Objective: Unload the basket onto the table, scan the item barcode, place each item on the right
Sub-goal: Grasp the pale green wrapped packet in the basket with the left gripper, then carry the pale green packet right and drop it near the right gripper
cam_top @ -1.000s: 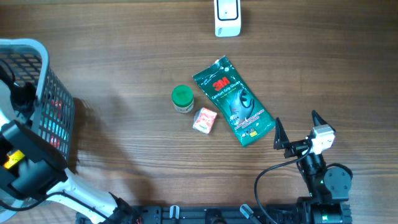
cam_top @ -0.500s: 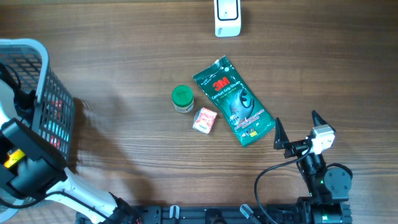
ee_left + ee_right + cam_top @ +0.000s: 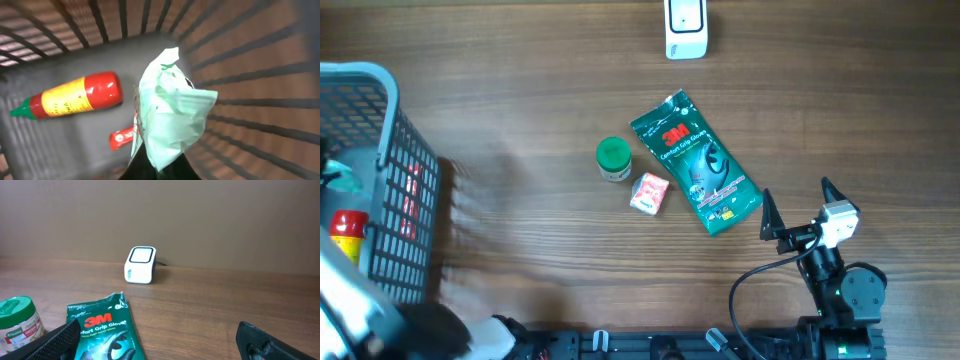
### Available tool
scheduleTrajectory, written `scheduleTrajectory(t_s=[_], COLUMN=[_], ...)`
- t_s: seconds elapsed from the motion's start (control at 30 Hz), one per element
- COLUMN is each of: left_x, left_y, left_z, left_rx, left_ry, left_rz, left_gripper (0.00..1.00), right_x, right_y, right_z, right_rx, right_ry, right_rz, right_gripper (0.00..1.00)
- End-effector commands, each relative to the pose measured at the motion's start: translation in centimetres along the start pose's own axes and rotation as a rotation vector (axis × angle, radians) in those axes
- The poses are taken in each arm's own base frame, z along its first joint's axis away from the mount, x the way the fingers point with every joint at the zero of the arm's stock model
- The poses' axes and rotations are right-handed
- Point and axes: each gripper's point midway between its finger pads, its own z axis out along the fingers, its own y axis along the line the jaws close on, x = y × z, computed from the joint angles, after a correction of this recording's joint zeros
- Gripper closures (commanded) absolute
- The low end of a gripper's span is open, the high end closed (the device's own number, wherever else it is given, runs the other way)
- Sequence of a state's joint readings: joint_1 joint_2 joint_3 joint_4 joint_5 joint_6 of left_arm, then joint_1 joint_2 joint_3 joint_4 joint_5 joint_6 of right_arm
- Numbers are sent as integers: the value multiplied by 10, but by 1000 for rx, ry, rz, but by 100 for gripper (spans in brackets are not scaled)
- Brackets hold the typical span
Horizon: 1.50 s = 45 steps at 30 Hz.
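mint-green packet point(image 3: 170, 120) is pinched in our left gripper point(image 3: 150, 174), which just snapped shut on it inside the basket point(image 3: 250, 75) — we have our item, though it's well apart from the scanner point(image 3: 686, 25). our right gripper point(image 3: 796, 188) gapes wide, empty.

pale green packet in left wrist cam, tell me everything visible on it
The pale green packet is a crinkled, glossy, plastic-looking pouch, roughly upright, ragged edge on top. The left gripper is shut on its lower end. It is held inside the grey basket, above a red sauce bottle. Any print is unreadable.
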<state>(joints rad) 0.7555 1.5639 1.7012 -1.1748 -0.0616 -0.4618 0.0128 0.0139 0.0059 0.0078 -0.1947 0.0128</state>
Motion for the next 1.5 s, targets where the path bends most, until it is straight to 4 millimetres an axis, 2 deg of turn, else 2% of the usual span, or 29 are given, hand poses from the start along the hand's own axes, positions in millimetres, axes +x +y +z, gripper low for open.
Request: scheduleTrajectory(t_s=[0.0, 0.1, 0.17, 0.2, 0.3, 0.33, 0.37, 0.43, 0.53, 0.6, 0.73, 0.93, 1.17, 1.2, 1.37, 1.47], left_x=[-7, -3, 9, 20, 48, 62, 86, 123, 181, 210, 264, 356, 465, 489, 581, 621], left_y=[-5, -5, -14, -23, -48, -59, -78, -102, -127, -138, -155, -182, -222, -228, -254, -264], left_z=[-68, -115, -146, -163, -188, -196, -208, -229, -260, -267, -270, -255, -212, -201, -168, -154], left_rx=[132, 233, 352, 435, 584, 640, 739, 902, 1141, 1215, 1313, 1372, 1373, 1367, 1386, 1388], left_ry=[-133, -205, -210, -195, -150, -121, -77, -14, 89, 131, 225, 465, 668, 705, 790, 811], left_rz=[-181, -254, -245, -211, -42, 47, 213, 450, 758, 912, 1155, 1398, 1548, 1563, 1556, 1517], left_gripper=[96, 96, 96, 96, 96, 96, 96, 96, 96, 96, 96, 96, 96, 96, 96, 96], right_x=[-1, -1, -1, -1, -1, -1, -1, -1, -1, -1, -1, -1, -1, -1, -1, -1], right_y=[3, 3, 3, 3, 3, 3, 3, 3, 3, 3, 3, 3, 3, 3, 3, 3], right_z=[0, 0, 0, 0, 0, 0, 0, 0, 0, 0, 0, 0, 0, 0, 0, 0], right_rx=[-15, -15, -15, -15, -15, -15, -15, -15, -15, -15, -15, -15, -15, -15, -15, -15], right_ry=[-5, -5, -5, -5, -5, -5, -6, -5, -5, -5, -5, -6, -5, -5, -5, -6], right_rz=[-11, -12, -12, -11, -11, -11, -12, -11, -11, -11, -11, -12, -11, -11, -11, -12], right_gripper=[0, 0, 0, 0, 0, 0, 0, 0, 0, 0, 0, 0, 0, 0, 0, 0])
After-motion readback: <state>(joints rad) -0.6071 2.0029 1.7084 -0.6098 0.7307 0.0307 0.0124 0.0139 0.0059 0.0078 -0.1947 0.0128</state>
